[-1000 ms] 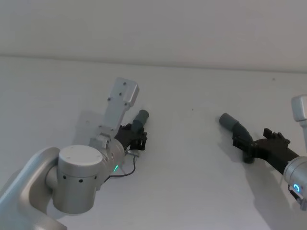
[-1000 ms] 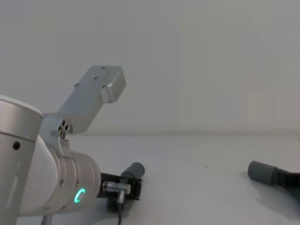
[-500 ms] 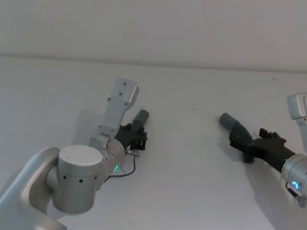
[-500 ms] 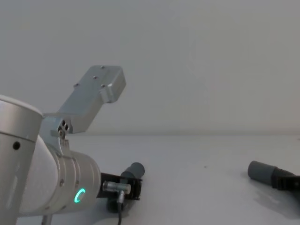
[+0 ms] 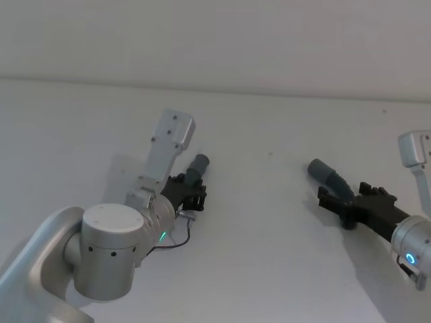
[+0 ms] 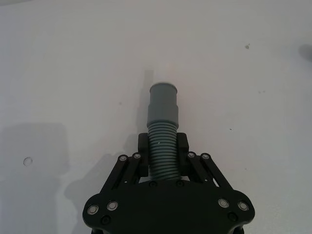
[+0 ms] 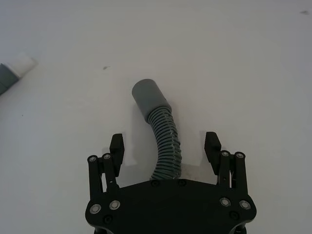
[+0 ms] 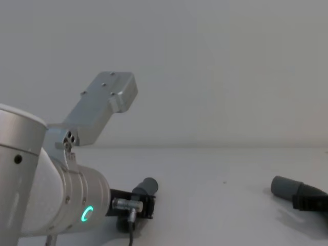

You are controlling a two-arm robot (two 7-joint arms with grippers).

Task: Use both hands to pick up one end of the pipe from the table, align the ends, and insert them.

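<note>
Desk (image 5: 269,229): wide, white and plain, with a pale wall behind it. It carries the pipe, which lies in two separate pieces.
Left arm (image 5: 108,256): a big silver-grey body, low on the left, reaching forward over the desk.
Left gripper (image 6: 162,146): jaws closed snugly on the ribs of the long hose (image 6: 162,163), just behind its cuff (image 6: 163,102).
Right gripper (image 7: 164,141): jaws spread wide, one on each side of the bent piece (image 7: 161,124). They touch neither side and grip nothing.
Bent piece: on the desk at the right, well apart from the left gripper. Its cuff (image 7: 148,97) points toward the middle.
Step in hand: I'd say one end is secured and the second grasp is being set up.
Next move: it likely calls for closing the right jaws on the ribs behind the cuff, lifting, then turning both cuffs to face each other.
Views: the right wrist view shows bare desk between each jaw and the ribs, which the head view leaves doubtful. The chest view shows the left cuff tilted upward. A white sleeve (image 7: 22,63) sits at the right wrist view's edge.
</note>
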